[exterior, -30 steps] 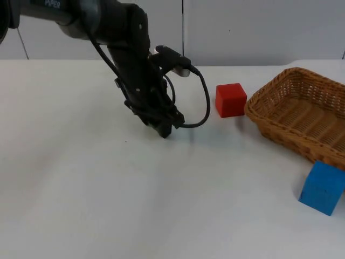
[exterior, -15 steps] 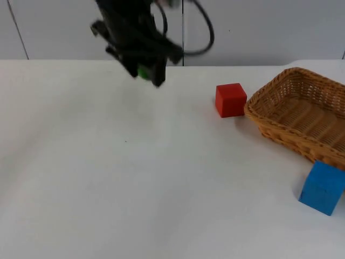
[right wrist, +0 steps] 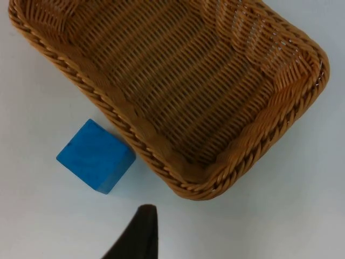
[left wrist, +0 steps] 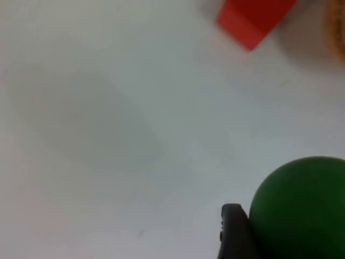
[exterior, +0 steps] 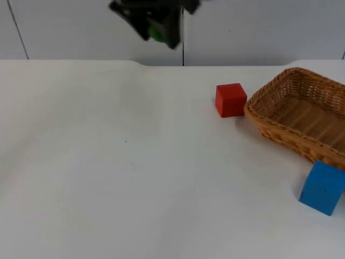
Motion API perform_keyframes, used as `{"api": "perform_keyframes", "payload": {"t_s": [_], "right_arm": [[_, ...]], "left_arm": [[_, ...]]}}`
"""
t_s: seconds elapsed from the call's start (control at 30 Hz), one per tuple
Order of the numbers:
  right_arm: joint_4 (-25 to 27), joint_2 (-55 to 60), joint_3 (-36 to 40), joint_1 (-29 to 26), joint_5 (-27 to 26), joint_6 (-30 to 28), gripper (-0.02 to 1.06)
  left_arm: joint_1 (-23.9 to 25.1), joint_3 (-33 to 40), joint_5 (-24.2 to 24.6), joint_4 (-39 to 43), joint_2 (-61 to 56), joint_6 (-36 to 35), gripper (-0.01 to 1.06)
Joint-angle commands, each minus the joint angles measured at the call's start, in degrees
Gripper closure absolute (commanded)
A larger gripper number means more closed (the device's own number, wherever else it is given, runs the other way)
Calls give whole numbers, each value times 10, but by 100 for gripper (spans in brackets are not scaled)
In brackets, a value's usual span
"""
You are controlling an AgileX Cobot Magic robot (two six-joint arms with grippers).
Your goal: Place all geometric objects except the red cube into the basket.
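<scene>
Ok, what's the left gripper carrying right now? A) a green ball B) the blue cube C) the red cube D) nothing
A: the left gripper is raised high over the table's far side, shut on a green ball, while the red cube and the blue cube sit on the table beside the basket.

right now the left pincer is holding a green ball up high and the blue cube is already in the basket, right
Not quite. The blue cube lies on the table just outside the basket, as the right wrist view shows. The left pincer does hold the green ball up high.
</scene>
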Motion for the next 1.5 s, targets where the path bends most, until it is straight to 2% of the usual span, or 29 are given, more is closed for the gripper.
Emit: {"api": "perform_keyframes", "payload": {"t_s": [0.0, 0.03, 0.2, 0.23, 0.4, 0.5, 0.77, 0.97, 1.07, 1.13, 1.17, 1.3, 1.47], "right_arm": [[3, -1, -1, -4, -7, 0, -1], [3, -1, -1, -4, -7, 0, -1], [3, -1, -1, -4, -7, 0, -1], [3, -1, -1, -4, -7, 0, -1], [3, -1, -1, -4, -7, 0, -1], [16, -1, -1, -4, -7, 0, -1], [16, -1, -1, -4, -8, 0, -1], [16, -1, -1, -4, -8, 0, -1], [16, -1, -1, -4, -8, 0, -1], [16, -1, -1, -4, -8, 0, -1], [16, -1, -1, -4, -8, 0, -1], [17, -1, -1, -4, -8, 0, -1], [18, -2, -1, -4, -8, 0, -1]], "left_arm": [[-54, 0, -56, -2, 14, -3, 105], [-54, 0, -56, -2, 14, -3, 105], [-138, -24, -123, 25, 66, -6, 105], [-138, -24, -123, 25, 66, -6, 105], [-186, -73, -146, 30, 118, -6, 105], [-210, -140, -163, 30, 170, -6, 105], [-216, -259, -168, 27, 274, -7, 105], [-216, -270, -174, 18, 299, -6, 102], [-216, -270, -174, 3, 308, -3, 85], [-216, -270, -172, 3, 309, -3, 68], [-216, -270, -172, 3, 309, -3, 68], [-216, -270, -158, 0, 310, -3, 36], [-216, -286, -120, -26, 309, -3, 22]]}}
